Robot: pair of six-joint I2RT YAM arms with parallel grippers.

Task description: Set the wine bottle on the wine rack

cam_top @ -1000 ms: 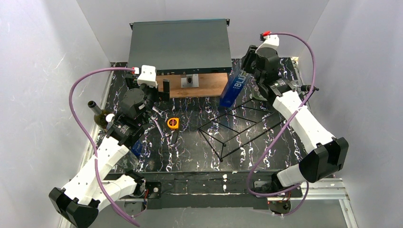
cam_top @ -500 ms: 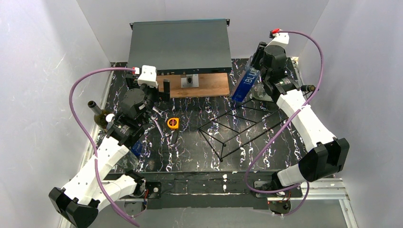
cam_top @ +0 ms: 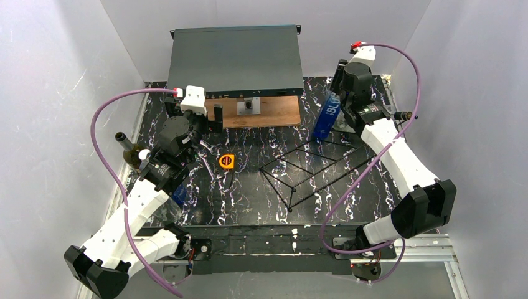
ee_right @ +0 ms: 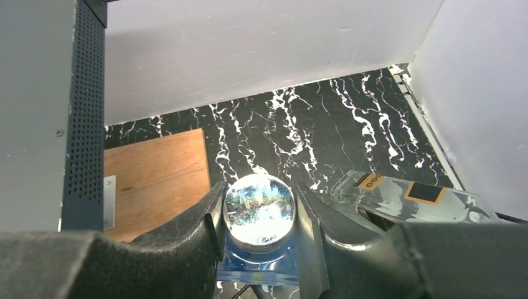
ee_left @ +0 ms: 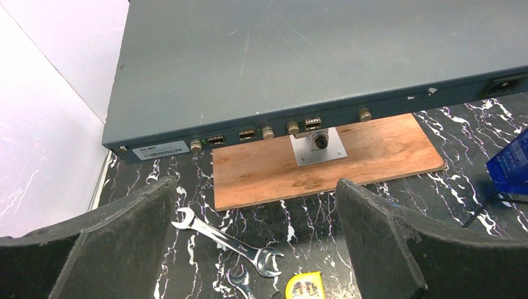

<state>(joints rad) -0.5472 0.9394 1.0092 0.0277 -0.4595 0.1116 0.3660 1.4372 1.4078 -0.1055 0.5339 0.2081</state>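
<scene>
The wine bottle (cam_top: 327,115), blue and square with a shiny round cap (ee_right: 259,208), hangs nearly upright at the back right. My right gripper (cam_top: 342,93) (ee_right: 259,190) is shut on its neck just under the cap. The bottle's base hovers by the far end of the wine rack (cam_top: 290,187), a black wire frame of triangles lying on the marbled table right of centre. On the left, my left gripper (ee_left: 255,237) is open and holds nothing, its fingers (ee_left: 124,237) apart above two wrenches.
A grey equipment box (cam_top: 236,59) sits at the back on a wooden board (cam_top: 268,112). Wrenches (ee_left: 227,233) and a yellow tape measure (cam_top: 226,161) lie left of centre. A dark bottle (cam_top: 129,152) stands by the left arm. A clear bottle (ee_right: 411,199) lies beside the right gripper.
The right gripper has carried the blue bottle to the right and swung it from a slant to nearly upright. The left arm has stayed still.
</scene>
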